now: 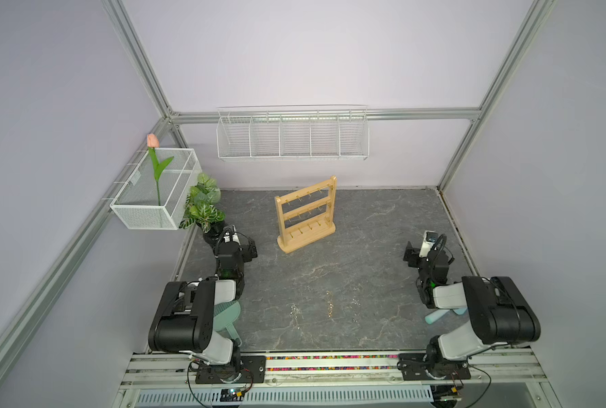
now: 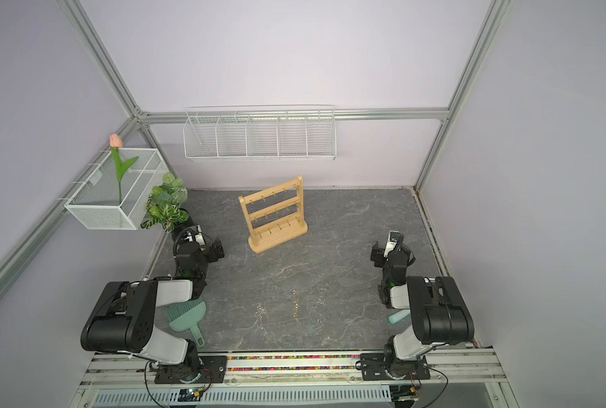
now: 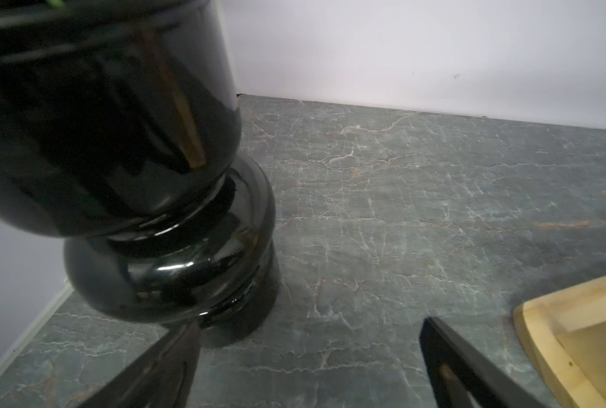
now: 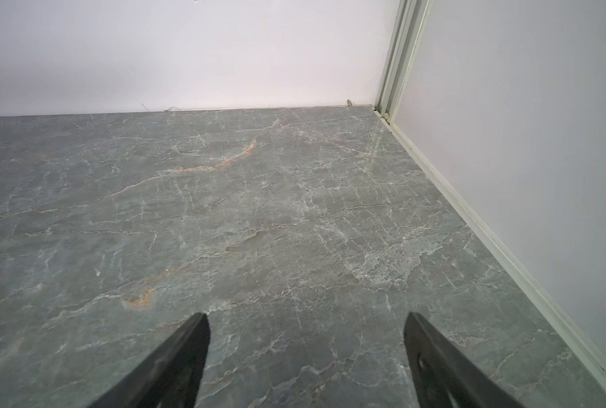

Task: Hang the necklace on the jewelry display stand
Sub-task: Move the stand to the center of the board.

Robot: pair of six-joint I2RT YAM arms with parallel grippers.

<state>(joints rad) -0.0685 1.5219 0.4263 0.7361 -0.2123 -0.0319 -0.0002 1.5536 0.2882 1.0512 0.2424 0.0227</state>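
Observation:
The light wooden jewelry display stand (image 1: pixel 306 215) (image 2: pixel 273 215) stands upright at the back middle of the grey marble table; a corner of its base (image 3: pixel 577 335) shows in the left wrist view. A thin glinting chain, probably the necklace (image 1: pixel 329 303) (image 2: pixel 296 303), lies faintly on the table in front of the stand, between the arms. My left gripper (image 1: pixel 248 252) (image 3: pixel 310 325) hovers left of the stand beside a black vase, open and empty. My right gripper (image 1: pixel 411 256) (image 4: pixel 306 315) is over bare table at the right, open and empty.
A glossy black vase (image 3: pixel 135 176) with a leafy plant (image 1: pixel 204 205) stands close to the left gripper. A white mesh basket with a tulip (image 1: pixel 153 197) hangs at the left, a wire basket (image 1: pixel 292 136) on the back wall. A green dustpan (image 2: pixel 188 314) lies under the left arm.

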